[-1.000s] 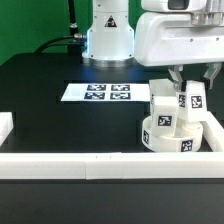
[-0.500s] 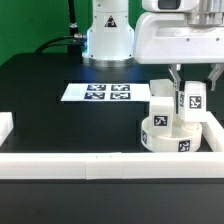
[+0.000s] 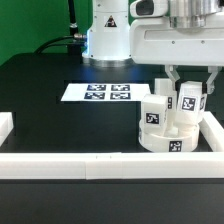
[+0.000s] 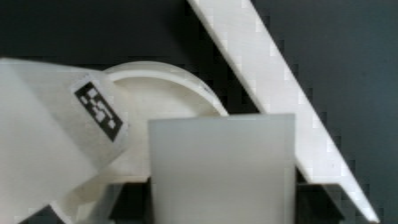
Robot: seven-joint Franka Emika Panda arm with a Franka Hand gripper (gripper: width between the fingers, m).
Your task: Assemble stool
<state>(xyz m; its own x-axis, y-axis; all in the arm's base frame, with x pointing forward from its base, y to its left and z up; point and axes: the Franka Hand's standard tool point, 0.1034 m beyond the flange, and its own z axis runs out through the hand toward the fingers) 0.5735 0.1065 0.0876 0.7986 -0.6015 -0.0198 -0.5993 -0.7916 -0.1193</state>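
The round white stool seat (image 3: 163, 141) lies by the white rail corner on the exterior view's right. Two tagged legs stand upright on it. My gripper (image 3: 187, 92) is shut on a third tagged leg (image 3: 189, 102) and holds it upright on the seat beside the others. In the wrist view the held leg (image 4: 217, 165) fills the space between my dark fingers (image 4: 128, 196). Another leg (image 4: 63, 115) and the seat's curved rim (image 4: 169, 82) lie beyond it. A fourth leg is not in view.
The marker board (image 3: 98, 93) lies on the black table to the exterior view's left of the seat. White border rails run along the front (image 3: 80, 165) and the right side (image 3: 214, 130), and one shows close in the wrist view (image 4: 267, 75). The robot base (image 3: 108, 40) stands behind.
My hand has turned about the held leg. The seat and the standing legs have shifted slightly toward the exterior view's left, and the tags have moved round.
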